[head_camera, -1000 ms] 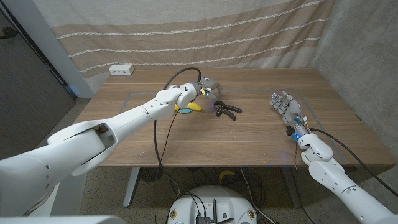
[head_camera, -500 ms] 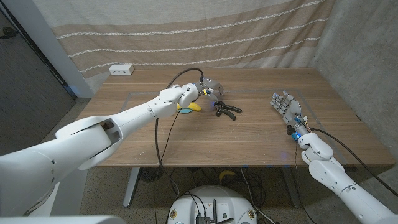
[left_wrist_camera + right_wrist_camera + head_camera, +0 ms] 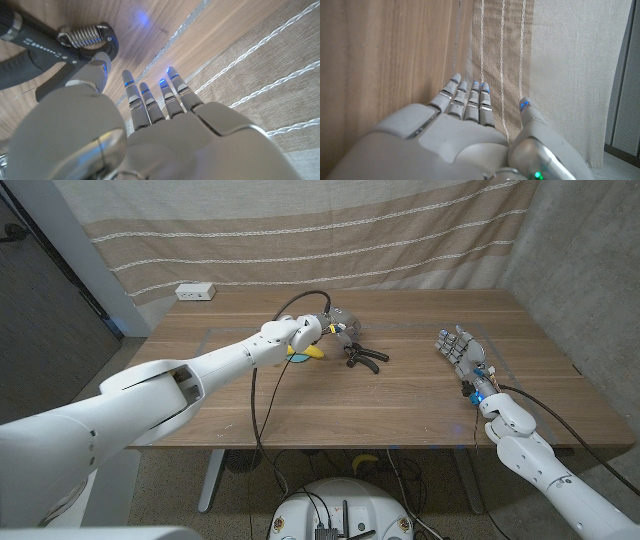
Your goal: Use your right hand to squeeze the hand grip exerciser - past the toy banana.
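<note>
A: Head view first. Where is the hand grip exerciser [image 3: 365,356]?

B: On the wooden table [image 3: 400,405], towards the far middle, just past and to the right of the toy banana [image 3: 306,352]. Its 2 handles splay apart, so from the look of it nothing is squeezing it.

A: And the hands?

B: The left hand [image 3: 338,323] is stretched out over the banana, close to the exerciser. The right hand [image 3: 455,346] stands well apart, at the right of the table, fingers up and spread, holding nothing. My guess is it waits there because the task names it as the squeezing hand and the reach has not begun.

A: A white power strip [image 3: 196,292] sits at the far left edge, near the curtain [image 3: 320,230]. Now the left wrist view.

B: The left hand [image 3: 125,135] shows its palm, fingers [image 3: 150,95] straight and apart, gripping nothing. The exerciser [image 3: 50,45] lies just beyond the thumb, its coil spring and dark handles plain to see; I cannot tell whether the thumb touches it.

A: Why there, do you think?

B: Possibly it is in the way; the right hand would need that space.

A: Right wrist view?

B: The right hand [image 3: 465,135] with fingers [image 3: 470,102] extended and loosely spread, empty, pointing along the table towards the curtain
</note>
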You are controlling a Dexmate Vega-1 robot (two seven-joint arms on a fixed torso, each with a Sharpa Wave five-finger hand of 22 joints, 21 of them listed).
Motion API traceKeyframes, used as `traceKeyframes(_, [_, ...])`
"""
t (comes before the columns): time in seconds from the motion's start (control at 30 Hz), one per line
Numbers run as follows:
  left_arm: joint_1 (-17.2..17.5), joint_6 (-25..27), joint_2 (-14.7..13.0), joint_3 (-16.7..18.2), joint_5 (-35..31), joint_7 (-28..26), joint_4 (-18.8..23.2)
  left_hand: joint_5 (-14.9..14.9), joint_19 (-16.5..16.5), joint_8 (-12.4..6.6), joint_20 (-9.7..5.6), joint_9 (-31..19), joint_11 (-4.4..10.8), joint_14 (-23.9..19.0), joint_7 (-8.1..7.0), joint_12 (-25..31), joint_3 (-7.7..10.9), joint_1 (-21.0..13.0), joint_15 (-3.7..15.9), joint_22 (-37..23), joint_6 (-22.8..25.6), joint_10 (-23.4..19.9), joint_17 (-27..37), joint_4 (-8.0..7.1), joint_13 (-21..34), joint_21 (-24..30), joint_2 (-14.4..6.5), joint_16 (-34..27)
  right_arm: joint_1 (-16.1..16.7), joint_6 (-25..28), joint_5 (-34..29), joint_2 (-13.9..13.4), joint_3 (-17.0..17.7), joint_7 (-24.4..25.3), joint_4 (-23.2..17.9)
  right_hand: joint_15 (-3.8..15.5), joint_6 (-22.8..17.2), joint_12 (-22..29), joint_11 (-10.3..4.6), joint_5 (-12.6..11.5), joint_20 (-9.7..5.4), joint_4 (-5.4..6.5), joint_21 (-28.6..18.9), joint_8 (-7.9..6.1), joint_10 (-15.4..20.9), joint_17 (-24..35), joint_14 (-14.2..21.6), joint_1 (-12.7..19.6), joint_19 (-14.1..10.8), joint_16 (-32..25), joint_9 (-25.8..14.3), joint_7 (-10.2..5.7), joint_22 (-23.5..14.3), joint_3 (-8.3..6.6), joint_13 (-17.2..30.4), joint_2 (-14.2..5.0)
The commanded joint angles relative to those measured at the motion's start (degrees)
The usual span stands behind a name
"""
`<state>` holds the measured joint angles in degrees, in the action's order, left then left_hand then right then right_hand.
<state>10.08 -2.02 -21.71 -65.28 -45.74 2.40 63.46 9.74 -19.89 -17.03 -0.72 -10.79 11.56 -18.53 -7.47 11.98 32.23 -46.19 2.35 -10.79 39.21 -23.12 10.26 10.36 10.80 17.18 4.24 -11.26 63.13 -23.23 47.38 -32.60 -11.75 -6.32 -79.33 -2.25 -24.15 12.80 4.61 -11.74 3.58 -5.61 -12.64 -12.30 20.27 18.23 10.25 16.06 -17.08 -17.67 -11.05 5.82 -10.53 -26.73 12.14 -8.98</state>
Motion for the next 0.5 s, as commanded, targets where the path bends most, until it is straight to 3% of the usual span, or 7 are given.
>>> traceKeyframes(0.03, [-1.4,-1.6,1.5,-1.8,1.0,0.0,-3.1,0.1,-0.4,-0.42,-0.12,-0.2,0.02,-0.4,-0.06,-0.2,-0.20,-0.9,6.84,-0.3,0.8,-0.6,0.1,-0.07,0.2,0.1,0.1,-0.1,-0.5,0.0,0.1,0.2,0.0,-0.4,0.8,-0.02,-0.6,0.0,-0.16,-0.2,-0.01,0.08,-0.2,0.04,0.5,0.3,0.6,-0.1,-0.3,-0.3,-0.2,0.04,-0.2,0.20,0.1,-0.44])
traceKeyframes(0.5, [-2.6,-2.8,3.0,-3.3,2.0,0.0,-6.3,0.3,-0.6,-0.46,0.01,-0.2,-0.01,-0.5,0.03,-0.3,-0.49,-2.0,6.80,-0.3,1.3,-0.9,0.2,-0.15,0.2,0.1,-0.5,-0.1,-1.0,0.2,0.2,0.4,-0.1,-0.6,1.5,-0.05,-0.7,0.0,-0.06,-0.2,0.07,0.08,-0.2,0.12,0.5,0.4,0.6,-0.2,-0.3,-0.3,-0.2,-0.01,-0.2,0.20,0.2,-0.43])
